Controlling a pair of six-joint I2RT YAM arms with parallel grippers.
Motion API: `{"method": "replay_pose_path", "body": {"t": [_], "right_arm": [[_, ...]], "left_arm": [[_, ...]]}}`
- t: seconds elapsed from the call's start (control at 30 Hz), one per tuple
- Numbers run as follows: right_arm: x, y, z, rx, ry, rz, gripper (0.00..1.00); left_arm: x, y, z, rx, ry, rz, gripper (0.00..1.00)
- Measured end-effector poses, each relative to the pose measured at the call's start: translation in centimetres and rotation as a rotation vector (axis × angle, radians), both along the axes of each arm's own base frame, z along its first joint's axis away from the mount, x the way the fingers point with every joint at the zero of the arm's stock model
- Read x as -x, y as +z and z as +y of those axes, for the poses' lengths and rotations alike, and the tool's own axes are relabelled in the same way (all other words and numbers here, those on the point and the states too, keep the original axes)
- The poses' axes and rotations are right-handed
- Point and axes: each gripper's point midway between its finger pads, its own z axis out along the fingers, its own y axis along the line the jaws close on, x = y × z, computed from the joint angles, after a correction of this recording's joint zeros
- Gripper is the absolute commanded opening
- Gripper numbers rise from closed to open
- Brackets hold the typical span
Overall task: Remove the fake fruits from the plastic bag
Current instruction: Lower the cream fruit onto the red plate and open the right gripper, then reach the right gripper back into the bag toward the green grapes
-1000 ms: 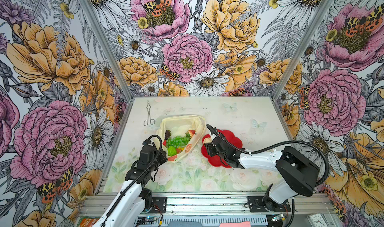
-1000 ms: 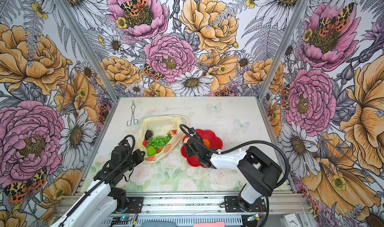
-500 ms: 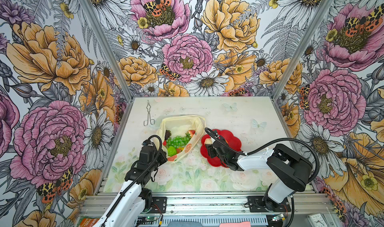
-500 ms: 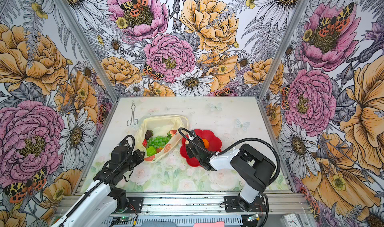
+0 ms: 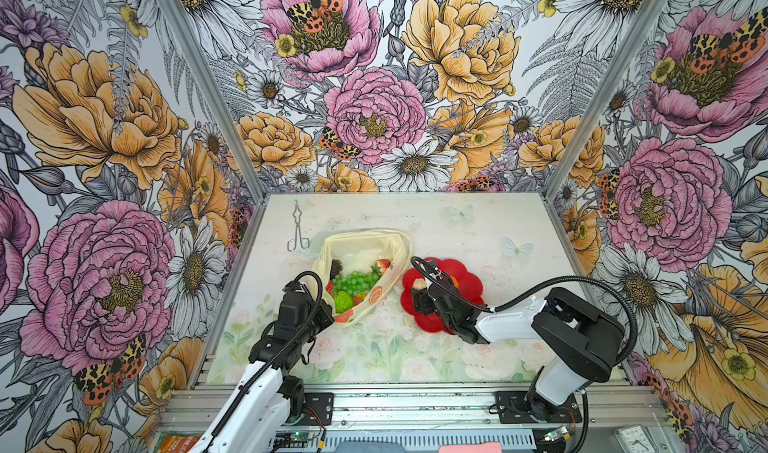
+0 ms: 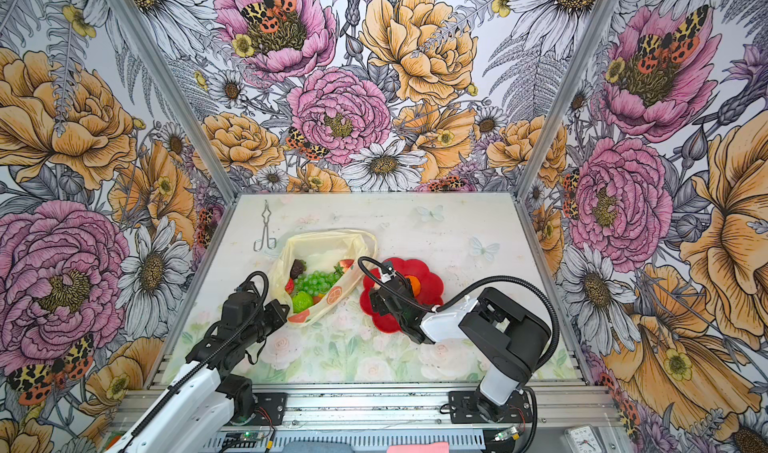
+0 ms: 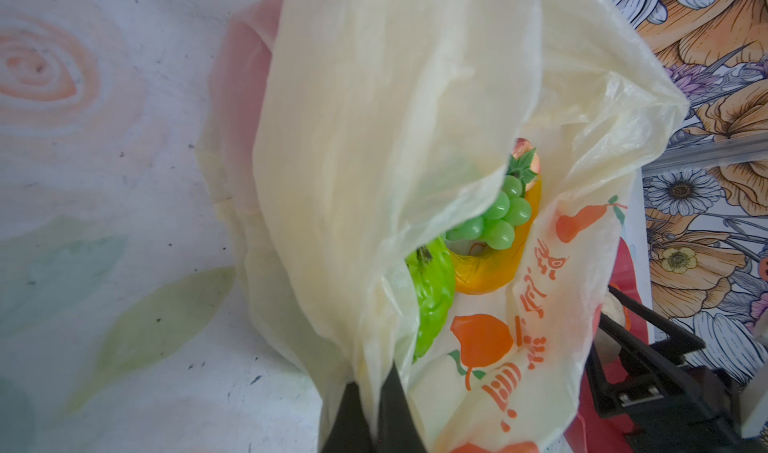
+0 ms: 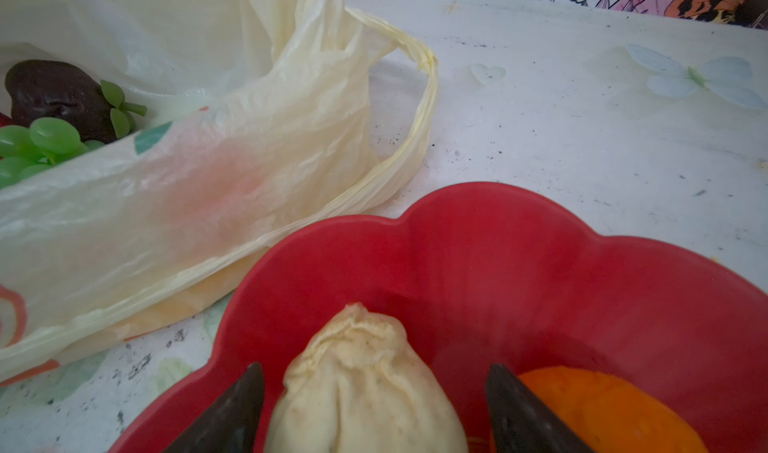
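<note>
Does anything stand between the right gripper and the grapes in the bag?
Yes: the cream piece sits between the right gripper's open jaws, and the plastic bag's side wall lies between it and the green grapes; from above the mouth is open.

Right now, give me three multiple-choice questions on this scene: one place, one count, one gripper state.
1. The left gripper is: A open; B shut on a fruit; C shut on the plastic bag.
2. Where is the cream bumpy piece? A inside the bag; B on the red plate; C in the left gripper.
3. How many fruits show on the plate? A two; B one; C four.
Answers: C, it pinches the bag's edge; B, it sits on the plate between the open jaws of the right gripper; A, cream piece and orange fruit.
</note>
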Motion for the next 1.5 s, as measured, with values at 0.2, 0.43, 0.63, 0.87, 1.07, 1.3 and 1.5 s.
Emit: {"method": "replay_pose_path", "body": {"t": [0.2,0.43,0.63,0.87,1.07,1.3,1.5], "right_arm": [[0.4,1.1,-0.4,-0.016,0.000,-0.013,0.88],[1.0,5.7,-0.2,-0.125,-0.009,-0.045,0.86],[2.4,9.3,3.7,-0.209,0.057,-0.026,0.81],[3.4,12.5,10.9,-0.243,0.152,0.027,0.77],[5.2,10.9,15.9,-0.226,0.217,0.136,0.76],[7.1,7.9,19.4,-0.209,0.249,0.266,0.74],[7.5,6.7,20.7,-0.208,0.246,0.324,0.74]], "left_arm": [[0.2,-0.2,0.0,0.004,0.005,0.013,0.02],[0.8,-0.7,-0.9,0.024,-0.012,0.039,0.02],[2.2,-2.1,-2.5,0.029,-0.053,0.083,0.05],[2.6,-2.9,-2.5,0.039,-0.025,0.120,0.15],[3.0,-3.6,-2.2,0.052,0.008,0.143,0.09],[3.4,-4.1,-1.9,0.085,0.040,0.138,0.09],[3.7,-4.6,-1.7,0.102,0.060,0.142,0.08]]}}
